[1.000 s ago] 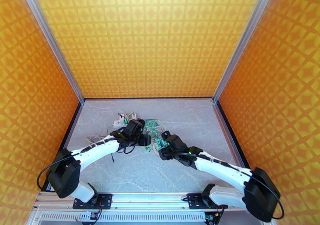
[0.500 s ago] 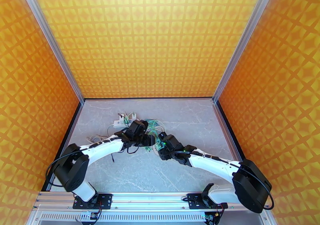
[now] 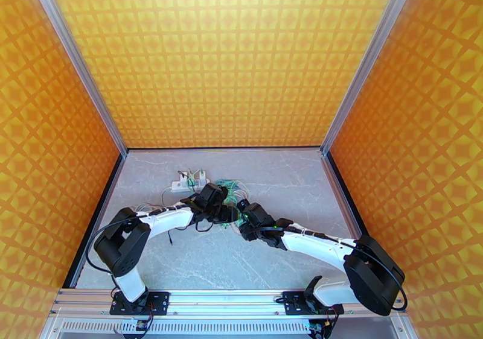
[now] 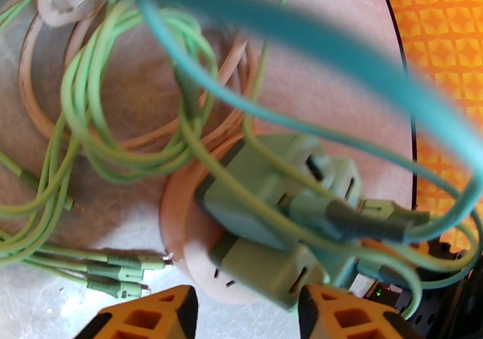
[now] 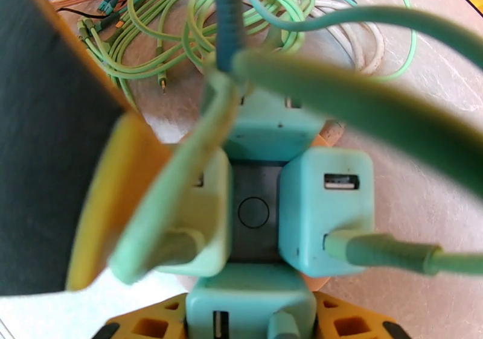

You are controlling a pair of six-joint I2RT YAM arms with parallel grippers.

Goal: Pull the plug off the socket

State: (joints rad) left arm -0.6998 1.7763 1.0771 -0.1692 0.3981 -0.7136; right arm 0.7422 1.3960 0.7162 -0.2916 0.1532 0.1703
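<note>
The socket [image 5: 253, 213] is round with a dark grey face, lying on the table with plugs on its sides; it also shows in the left wrist view [image 4: 253, 201]. My right gripper [image 5: 247, 328] is shut on the teal plug [image 5: 247, 304] on the socket's near side, with an orange finger tight against each flank. My left gripper [image 4: 247, 316] is open just short of a pale green plug [image 4: 265, 268]. In the right wrist view its orange finger [image 5: 115, 207] hovers above that plug [image 5: 199, 225]. From above, the left gripper [image 3: 224, 212] and the right gripper [image 3: 243, 218] meet over the socket and hide it.
A tangle of green cables [image 3: 232, 186] lies just behind the grippers, and loops of it cross both wrist views. A white power strip [image 3: 187, 183] sits to the back left. A white cable coil [image 5: 362, 44] lies beyond the socket. Orange walls enclose the table.
Both arms have stretched further in and the grippers have edged closer together over the socket. The right gripper's fingers have closed in onto the teal plug.
</note>
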